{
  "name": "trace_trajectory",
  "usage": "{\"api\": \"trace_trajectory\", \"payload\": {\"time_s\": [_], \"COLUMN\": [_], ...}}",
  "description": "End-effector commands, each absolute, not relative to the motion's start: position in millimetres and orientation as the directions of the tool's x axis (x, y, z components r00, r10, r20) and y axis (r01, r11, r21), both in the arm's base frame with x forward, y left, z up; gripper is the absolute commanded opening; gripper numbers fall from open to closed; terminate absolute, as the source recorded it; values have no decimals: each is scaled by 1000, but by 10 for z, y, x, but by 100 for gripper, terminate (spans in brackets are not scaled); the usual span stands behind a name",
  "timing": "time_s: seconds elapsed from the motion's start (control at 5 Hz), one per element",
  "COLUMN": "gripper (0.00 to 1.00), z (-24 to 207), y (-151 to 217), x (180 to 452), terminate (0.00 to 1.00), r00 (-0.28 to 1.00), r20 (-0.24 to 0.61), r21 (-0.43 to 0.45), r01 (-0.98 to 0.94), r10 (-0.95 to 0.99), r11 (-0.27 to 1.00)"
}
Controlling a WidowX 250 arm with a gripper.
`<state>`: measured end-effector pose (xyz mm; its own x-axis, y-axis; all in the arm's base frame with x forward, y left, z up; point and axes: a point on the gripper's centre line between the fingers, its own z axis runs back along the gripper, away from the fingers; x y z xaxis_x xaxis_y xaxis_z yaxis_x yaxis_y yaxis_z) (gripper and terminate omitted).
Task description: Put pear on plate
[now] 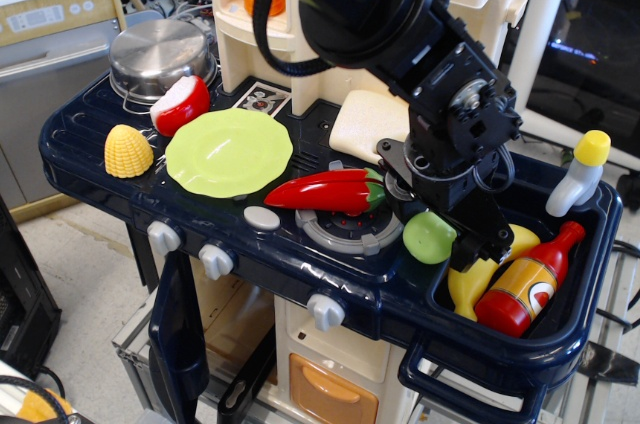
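The light-green pear (pixel 428 239) lies on the dark blue toy counter, just right of the grey burner (pixel 340 231) and at the left edge of the sink basin. My gripper (pixel 440 222) is down over the pear, one black finger behind and left of it and the other on its right, jaws apart and close around it. The pear rests on the counter, partly hidden by the fingers. The lime-green scalloped plate (pixel 228 151) lies empty at the counter's left, well apart from the pear.
A red pepper (pixel 330 191) lies between plate and pear. A steel pot (pixel 160 54), a red-and-white piece (pixel 180 104) and yellow corn (pixel 128 152) are near the plate. The sink holds a banana (pixel 478 279) and ketchup bottle (pixel 528 282), with a yellow-topped toy tap at its rim.
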<state>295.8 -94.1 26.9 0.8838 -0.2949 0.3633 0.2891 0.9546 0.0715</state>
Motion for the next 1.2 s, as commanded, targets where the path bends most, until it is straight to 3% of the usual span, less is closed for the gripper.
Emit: {"api": "trace_trajectory", "payload": {"time_s": [0.0, 0.2, 0.4, 0.6, 1.0], "gripper": [0, 0, 0, 0, 0], "z": [378, 787, 1113, 1199, 1012], "y": [-932, -846, -752, -399, 415], "x": [3018, 2974, 2867, 2763, 2878], "terminate": [0, 0, 0, 0, 0], "r00": [906, 971, 984, 967, 959], "r20": [377, 216, 178, 251, 277], "r21": [44, 46, 148, 233, 220], "r01": [191, 97, -3, -20, -12], "r10": [-193, -104, -24, -40, -51], "r11": [981, 994, 989, 972, 975]}}
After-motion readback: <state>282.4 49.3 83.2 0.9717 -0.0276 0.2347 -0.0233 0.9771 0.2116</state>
